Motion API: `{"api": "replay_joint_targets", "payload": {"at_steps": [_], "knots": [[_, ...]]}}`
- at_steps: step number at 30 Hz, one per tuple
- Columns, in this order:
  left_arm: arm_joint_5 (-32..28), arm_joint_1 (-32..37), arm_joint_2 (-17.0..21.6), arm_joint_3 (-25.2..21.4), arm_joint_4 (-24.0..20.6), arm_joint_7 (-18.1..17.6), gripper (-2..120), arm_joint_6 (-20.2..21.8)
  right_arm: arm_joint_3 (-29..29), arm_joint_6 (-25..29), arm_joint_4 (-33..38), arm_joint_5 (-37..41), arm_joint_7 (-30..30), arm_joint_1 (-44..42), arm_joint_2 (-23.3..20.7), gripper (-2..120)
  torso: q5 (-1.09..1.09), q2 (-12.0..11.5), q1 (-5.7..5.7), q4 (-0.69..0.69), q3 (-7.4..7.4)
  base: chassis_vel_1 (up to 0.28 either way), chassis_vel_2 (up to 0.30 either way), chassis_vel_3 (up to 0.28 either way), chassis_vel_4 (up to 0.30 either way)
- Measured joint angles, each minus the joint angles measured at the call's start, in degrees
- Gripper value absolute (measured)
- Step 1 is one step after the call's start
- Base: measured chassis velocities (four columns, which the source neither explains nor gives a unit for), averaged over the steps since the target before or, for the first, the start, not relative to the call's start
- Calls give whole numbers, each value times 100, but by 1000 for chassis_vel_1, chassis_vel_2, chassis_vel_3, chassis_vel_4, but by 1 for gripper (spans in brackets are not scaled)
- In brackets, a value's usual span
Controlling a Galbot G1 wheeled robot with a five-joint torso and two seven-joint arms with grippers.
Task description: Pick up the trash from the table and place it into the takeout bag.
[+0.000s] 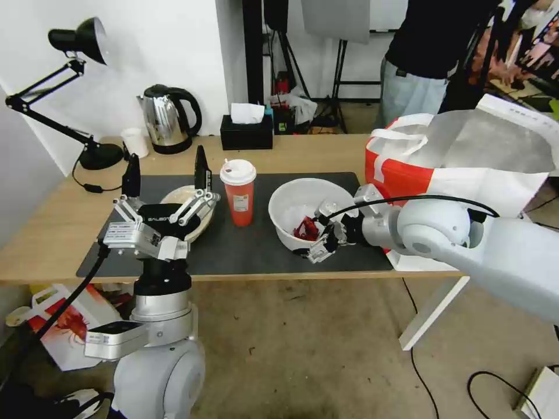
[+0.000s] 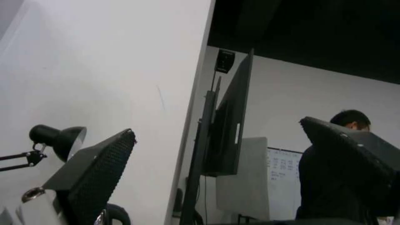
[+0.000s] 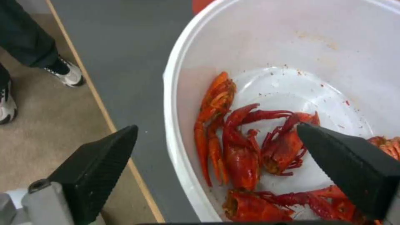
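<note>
On the table [image 1: 52, 233], a wide white bowl [image 1: 291, 201] of red crayfish shells [image 1: 304, 228] sits on the dark mat [image 1: 256, 250]. My right gripper [image 1: 319, 235] is open and straddles the bowl's near rim. In the right wrist view the rim [image 3: 175, 103] runs between the fingers [image 3: 104, 156], one outside over the mat, the other above the shells [image 3: 242, 150]. A red cup [image 1: 239, 195] with a white lid stands left of the bowl. Beside it lies a beige lid [image 1: 201, 218], partly behind my left gripper [image 1: 167, 171], which points upward, open and empty [image 2: 217, 134]. The takeout bag [image 1: 466, 157] stands open at the right.
At the back of the table stand a desk lamp [image 1: 81, 41], a small white cup [image 1: 135, 141], a kettle [image 1: 169, 119] and a black tissue box [image 1: 246, 131]. A smaller crayfish-printed bag [image 1: 70, 326] lies on the floor at the left.
</note>
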Motion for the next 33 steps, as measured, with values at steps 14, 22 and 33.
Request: {"api": "replay_joint_targets", "payload": {"at_steps": [14,22,33], "knots": [[-9,-30,7,-35,10,8,100,-10,-412,2,-546,-211,-134,239,426,99,-1,0,0,0,0,0,0,0,0],[-19,-60,-8,-33,26,5,100,-17,-529,5,-605,-259,-173,308,507,99,-1,1,0,0,-1,0,0,0,0],[-30,-58,13,-59,25,-2,100,-21,-573,1,-633,-260,-80,309,605,87,1,0,1,1,1,0,0,0,0]]}}
